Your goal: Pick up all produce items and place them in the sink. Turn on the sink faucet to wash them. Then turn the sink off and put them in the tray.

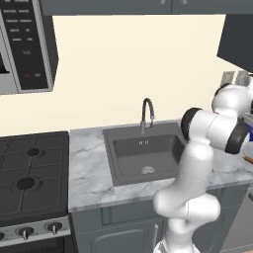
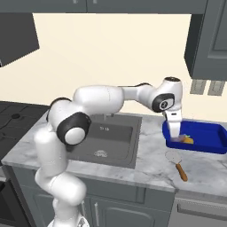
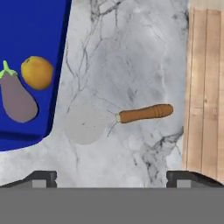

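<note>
A marble table (image 1: 89, 163) runs across the middle of the left base view, with a black gas stove (image 1: 29, 178) at the lower left and its knobs (image 1: 24, 231) along the front edge. A microwave (image 1: 24, 44) hangs at the upper left. In the hand view, a pizza cutter (image 3: 109, 122) with a round grey blade and brown wooden handle lies flat at centre, and the wooden floor (image 3: 205, 87) fills the right edge. Two wall outlets (image 2: 207, 87) sit at the right of the right base view.

Kitchen: stove (image 1: 30, 178), sink (image 1: 144, 154), marble counter (image 1: 86, 168).
</note>
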Controlling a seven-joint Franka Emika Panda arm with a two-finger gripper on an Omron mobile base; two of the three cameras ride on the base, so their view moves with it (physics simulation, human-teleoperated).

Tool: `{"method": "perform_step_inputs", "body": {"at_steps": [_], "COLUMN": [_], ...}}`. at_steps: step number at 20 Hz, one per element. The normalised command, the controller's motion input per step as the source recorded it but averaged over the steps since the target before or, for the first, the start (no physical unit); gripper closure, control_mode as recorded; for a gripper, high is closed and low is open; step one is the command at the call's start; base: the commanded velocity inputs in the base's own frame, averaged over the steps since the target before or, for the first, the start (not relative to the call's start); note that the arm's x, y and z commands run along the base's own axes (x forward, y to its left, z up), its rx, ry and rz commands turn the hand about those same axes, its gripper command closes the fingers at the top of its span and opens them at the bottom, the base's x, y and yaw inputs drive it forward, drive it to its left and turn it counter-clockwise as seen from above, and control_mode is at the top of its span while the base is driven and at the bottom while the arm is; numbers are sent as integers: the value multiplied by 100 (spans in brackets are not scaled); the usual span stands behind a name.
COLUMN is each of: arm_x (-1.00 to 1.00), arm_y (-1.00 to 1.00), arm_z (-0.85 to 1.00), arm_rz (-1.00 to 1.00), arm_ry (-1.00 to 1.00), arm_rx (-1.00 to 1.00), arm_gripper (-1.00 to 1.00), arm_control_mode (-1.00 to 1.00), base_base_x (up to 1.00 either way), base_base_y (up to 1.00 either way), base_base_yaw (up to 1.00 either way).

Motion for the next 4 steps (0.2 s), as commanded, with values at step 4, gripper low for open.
{"method": "perform_step_inputs", "body": {"at_steps": [4], "arm_x": [-78], "arm_y": [57], "arm_z": [10], "arm_rz": [0], "arm_ry": [-13], "arm_rx": [0], "arm_gripper": [-100], "arm_control_mode": [-100], "base_base_x": [0], "base_base_y": [0], "base_base_yaw": [0]}}
